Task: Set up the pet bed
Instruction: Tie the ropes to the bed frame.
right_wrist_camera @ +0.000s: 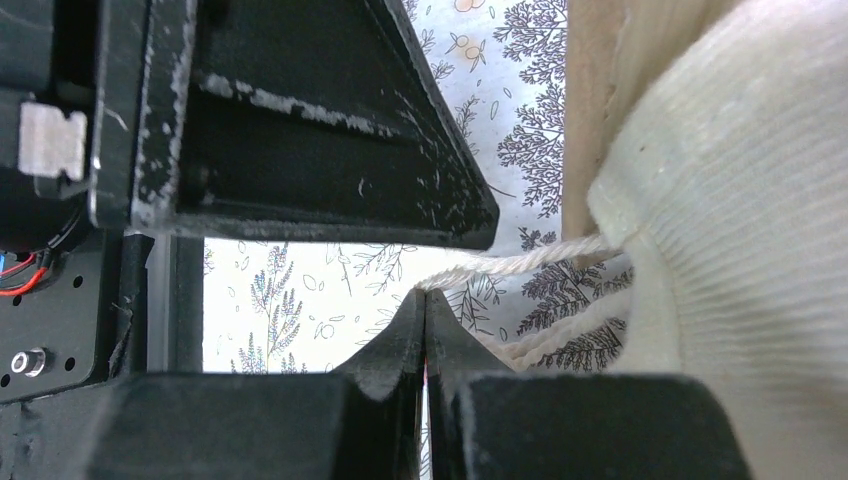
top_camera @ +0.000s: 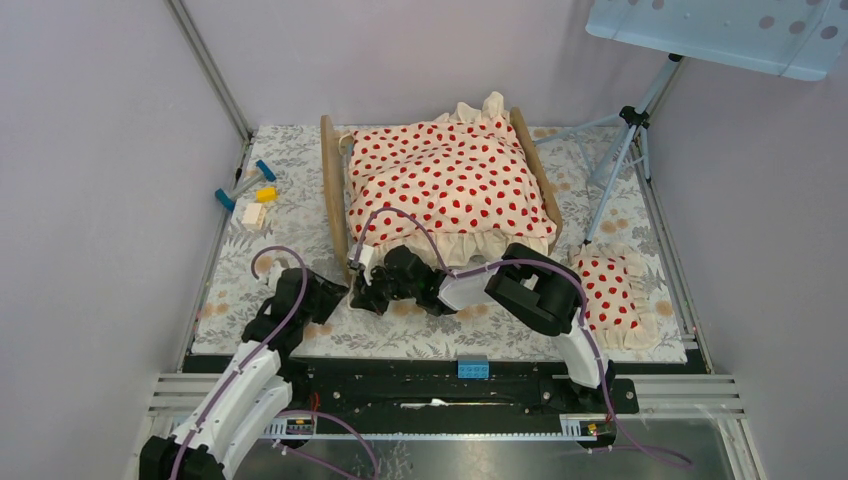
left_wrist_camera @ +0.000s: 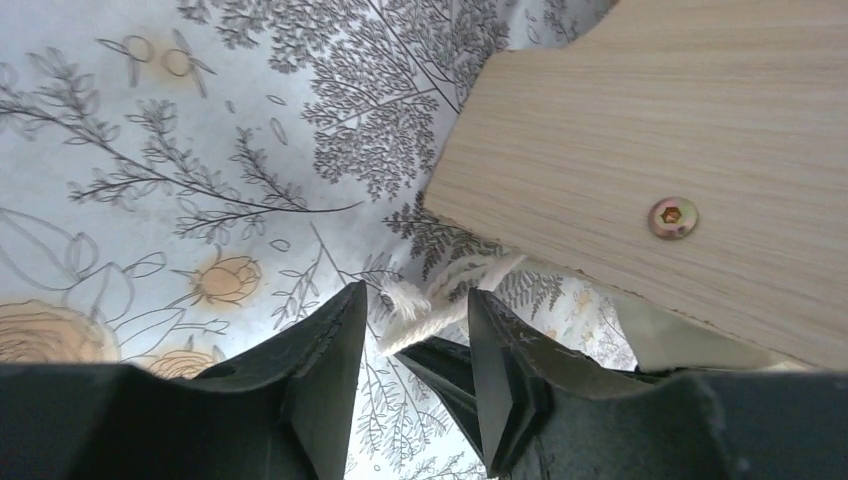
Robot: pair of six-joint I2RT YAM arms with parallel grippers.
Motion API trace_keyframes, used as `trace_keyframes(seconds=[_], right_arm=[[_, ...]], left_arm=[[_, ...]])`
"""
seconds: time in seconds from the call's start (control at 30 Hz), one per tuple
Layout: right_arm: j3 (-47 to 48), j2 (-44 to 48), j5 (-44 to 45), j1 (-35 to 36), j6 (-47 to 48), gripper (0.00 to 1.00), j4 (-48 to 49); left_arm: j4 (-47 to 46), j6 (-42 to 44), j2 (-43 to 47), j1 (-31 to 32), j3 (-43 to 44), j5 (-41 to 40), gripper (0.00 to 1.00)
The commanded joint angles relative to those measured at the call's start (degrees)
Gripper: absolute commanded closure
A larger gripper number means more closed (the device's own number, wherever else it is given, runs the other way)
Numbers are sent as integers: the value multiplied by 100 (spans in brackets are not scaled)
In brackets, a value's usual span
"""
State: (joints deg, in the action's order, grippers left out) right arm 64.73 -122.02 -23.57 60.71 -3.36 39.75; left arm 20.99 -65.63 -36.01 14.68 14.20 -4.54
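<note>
- Right end effector is clenched: its two fingertips are pressed together and they pinch the end of a white cord.
- From the fingertips the white cord runs, quite straight, to a cream ribbed fabric on the right side of the right wrist view.
- Left end effector is released, with its two fingers standing apart.
- A frayed end of the cord lies in the gap between these fingers. It is not pressed by them, as far as the left wrist view shows.
- Just above the left end effector is the light wooden end board of the bed, with one brass screw in it.
- The pet bed stands in the middle of the bench, which is covered with a grey flower-pattern cloth.
- A cream blanket with red dots lies on the pet bed and covers nearly all of its top. Its ruffle hangs over the near edge.
- Both arms reach to the near left corner of the pet bed, and the two end effectors are close together there.
- A small pillow with red dots lies on the bench to the right of the bed, apart from it.
- Some small blue and yellow pieces lie near the left edge of the bench.
</note>
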Motion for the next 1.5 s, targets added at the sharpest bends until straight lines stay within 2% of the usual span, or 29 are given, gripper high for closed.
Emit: trace_keyframes(seconds=[0.0, 0.1, 0.23, 0.47, 0.73, 1.3, 1.47], right_arm=[[-13, 32, 55, 11, 36, 100, 166], [-5, 38, 55, 7, 37, 100, 163], [-4, 32, 44, 3, 37, 100, 165], [-4, 40, 48, -9, 33, 100, 180], [-11, 38, 43, -6, 19, 100, 205], [-197, 45, 442, -50, -478, 100, 829], [-198, 42, 425, -58, -531, 100, 859]], left_arm=[[470, 23, 78, 9, 476, -607, 55], [637, -9, 90, 9, 581, -794, 49], [438, -91, -149, 9, 515, -647, 44], [-66, -169, -792, 9, 374, -284, 43], [-443, -271, -972, 9, 300, -101, 42], [-736, -475, -803, 9, -127, 237, 58], [-851, -495, -862, 9, -136, 273, 71]])
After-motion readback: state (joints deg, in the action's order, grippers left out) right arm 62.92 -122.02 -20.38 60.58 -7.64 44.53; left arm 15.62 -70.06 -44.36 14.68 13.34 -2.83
